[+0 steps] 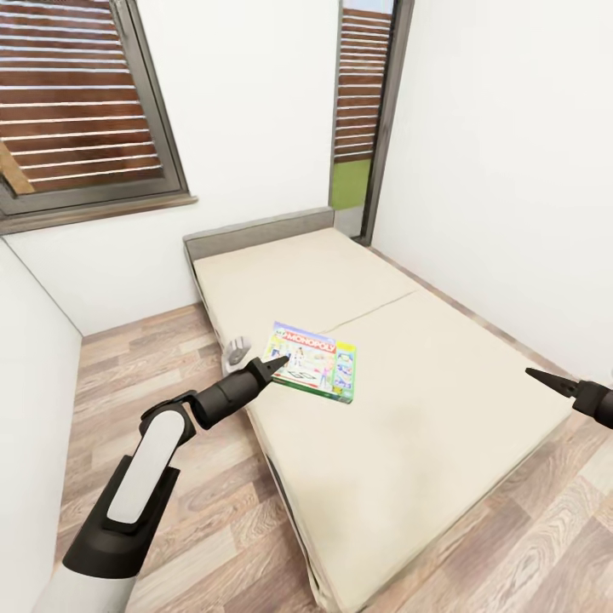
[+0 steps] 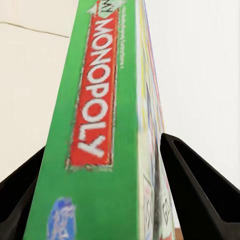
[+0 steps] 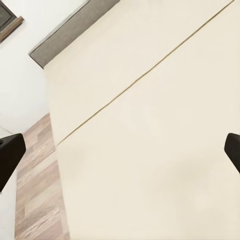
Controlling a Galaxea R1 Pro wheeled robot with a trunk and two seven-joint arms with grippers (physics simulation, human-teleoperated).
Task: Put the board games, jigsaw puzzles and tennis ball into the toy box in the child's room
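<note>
A green-edged Monopoly board game (image 1: 313,362) is held above the beige bed (image 1: 426,426), close to the side of the bed nearest my left arm. My left gripper (image 1: 277,364) reaches it from that side. In the left wrist view both black fingers press the box's faces, with its green edge (image 2: 100,125) between them, so the left gripper (image 2: 102,145) is shut on it. My right gripper (image 1: 538,376) hovers over the bed's right side. Its fingers stand wide apart over bare mattress (image 3: 150,125), so the right gripper (image 3: 120,145) is open.
The bed's low grey headboard (image 1: 255,230) meets the far wall below a slatted window (image 1: 77,102). A tall glazed door (image 1: 362,111) stands in the far corner. A small grey part of my left arm shows by the bed's edge. Wood floor (image 1: 153,358) runs beside a white wall at left.
</note>
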